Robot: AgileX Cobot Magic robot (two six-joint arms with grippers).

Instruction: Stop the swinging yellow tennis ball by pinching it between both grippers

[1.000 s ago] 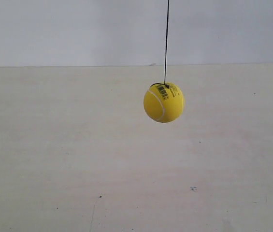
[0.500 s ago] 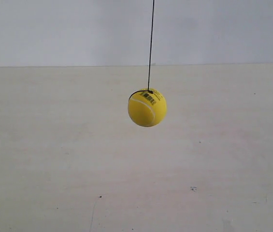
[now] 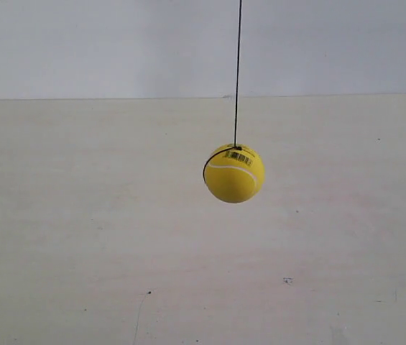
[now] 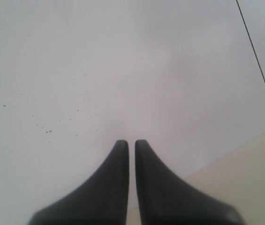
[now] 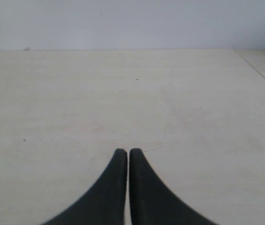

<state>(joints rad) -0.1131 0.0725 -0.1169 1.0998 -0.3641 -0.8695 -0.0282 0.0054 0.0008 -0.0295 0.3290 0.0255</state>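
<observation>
Our left tool [image 4: 132, 142] and right tool [image 5: 128, 151] sit apart from each other and from the ball [image 3: 234, 173]; we risk batting it aside if they arrive unevenly.

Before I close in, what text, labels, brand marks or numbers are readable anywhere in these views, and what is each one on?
Barcode sticker near the top of the yellow tennis ball: only dark bars show, and any digits are too small and blurred to read.
No brand name can be made out on the ball.
No other word, number or sign shows in the exterior view or in either wrist view.
</observation>
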